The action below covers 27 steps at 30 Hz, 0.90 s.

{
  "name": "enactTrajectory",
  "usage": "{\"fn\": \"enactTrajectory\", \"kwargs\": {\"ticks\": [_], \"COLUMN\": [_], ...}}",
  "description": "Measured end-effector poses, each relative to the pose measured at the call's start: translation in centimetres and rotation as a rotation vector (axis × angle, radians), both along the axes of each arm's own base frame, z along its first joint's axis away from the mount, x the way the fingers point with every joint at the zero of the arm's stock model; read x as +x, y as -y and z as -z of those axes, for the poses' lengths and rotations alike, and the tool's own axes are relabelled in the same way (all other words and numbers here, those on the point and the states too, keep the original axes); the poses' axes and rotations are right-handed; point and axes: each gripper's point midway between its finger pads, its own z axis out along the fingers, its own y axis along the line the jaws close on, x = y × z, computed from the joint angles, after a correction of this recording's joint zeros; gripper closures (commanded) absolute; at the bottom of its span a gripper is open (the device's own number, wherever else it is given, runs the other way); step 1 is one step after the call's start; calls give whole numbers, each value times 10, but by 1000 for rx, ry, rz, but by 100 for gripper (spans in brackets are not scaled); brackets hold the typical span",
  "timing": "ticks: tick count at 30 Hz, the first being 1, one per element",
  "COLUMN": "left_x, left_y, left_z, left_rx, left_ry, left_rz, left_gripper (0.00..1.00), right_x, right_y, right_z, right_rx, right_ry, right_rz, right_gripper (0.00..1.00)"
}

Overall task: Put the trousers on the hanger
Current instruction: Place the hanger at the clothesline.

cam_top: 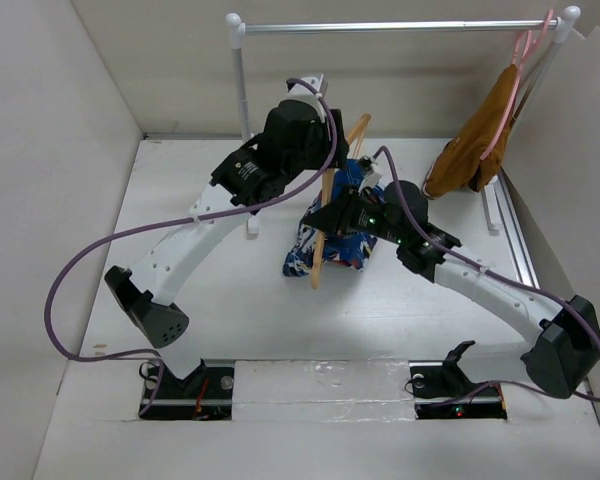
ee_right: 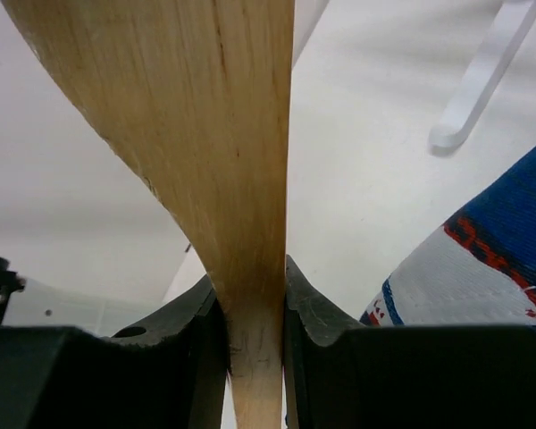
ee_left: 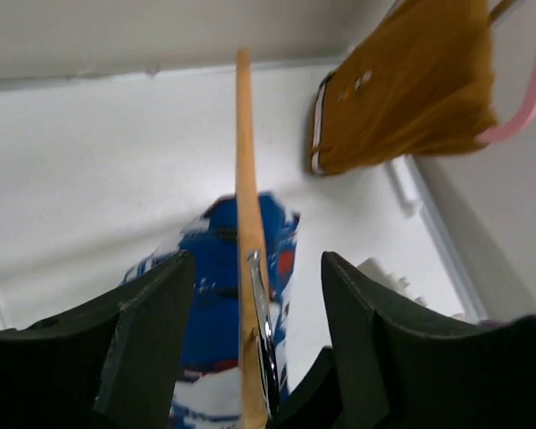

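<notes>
The tan wooden hanger (cam_top: 321,245) stands steeply tilted over the table's middle. My right gripper (cam_top: 327,217) is shut on its wooden body; the right wrist view shows the wood (ee_right: 223,134) pinched between both fingers (ee_right: 326,313). The bright blue streaked trousers (cam_top: 332,257) hang from the hanger, above the table, also seen in the right wrist view (ee_right: 482,259). My left gripper (ee_left: 256,268) is open, its fingers on either side of the hanger's top (ee_left: 247,188) and metal hook (ee_left: 261,313) without touching them, with the trousers (ee_left: 210,277) below.
A mustard-brown garment (cam_top: 475,140) hangs on a thin pink hanger (cam_top: 515,95) at the right end of the clothes rail (cam_top: 400,27) at the back. The rail's white feet (cam_top: 492,205) rest on the table. White walls enclose the table.
</notes>
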Motion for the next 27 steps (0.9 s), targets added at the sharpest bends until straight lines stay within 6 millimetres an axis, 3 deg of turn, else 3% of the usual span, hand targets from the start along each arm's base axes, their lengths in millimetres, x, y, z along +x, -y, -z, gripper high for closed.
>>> {"fn": "enactTrajectory", "kwargs": {"ticks": [4, 7, 11, 16, 21, 24, 27], "left_x": [13, 11, -1, -18, -34, -37, -39], "left_y": [-3, -8, -23, -51, -75, -77, -73], "left_z": [-50, -86, -120, -142, -123, -95, -53], "left_rx": [-108, -164, -195, -202, -174, -142, -99], "left_ry": [108, 184, 258, 316, 304, 264, 195], "left_rz": [-21, -23, -24, -63, -96, -93, -73], "left_gripper": [24, 16, 12, 10, 9, 9, 8], "right_x": [3, 15, 45, 88, 135, 166, 195], "right_y": [5, 9, 14, 29, 59, 76, 92], "right_z": [-2, -6, -25, -69, -110, -120, -119], "right_rx": [31, 45, 70, 117, 185, 204, 211], "right_ry": [-50, -73, -72, 0, 81, 113, 115], "right_rz": [-16, -15, 8, 63, 139, 189, 235], "right_gripper": [100, 100, 100, 100, 100, 100, 100]}}
